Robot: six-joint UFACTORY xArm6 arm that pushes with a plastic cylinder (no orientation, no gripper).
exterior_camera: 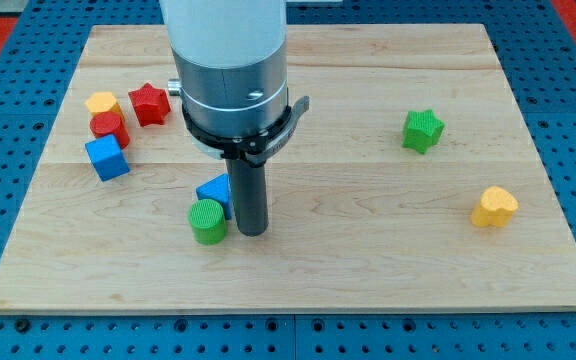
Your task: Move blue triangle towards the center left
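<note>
The blue triangle [214,191] lies on the wooden board [368,270], a little left of the middle and toward the view's bottom. My tip [252,232] stands right against its right side, partly hiding it. A green cylinder [207,221] touches the triangle's lower left corner, just left of my tip.
At the view's left sit a blue cube [106,158], a red cylinder [109,128], a yellow block [101,103] and a red star [149,104]. A green star [423,130] and a yellow heart [493,207] lie at the right. The arm's wide body [230,70] hangs over the board's upper middle.
</note>
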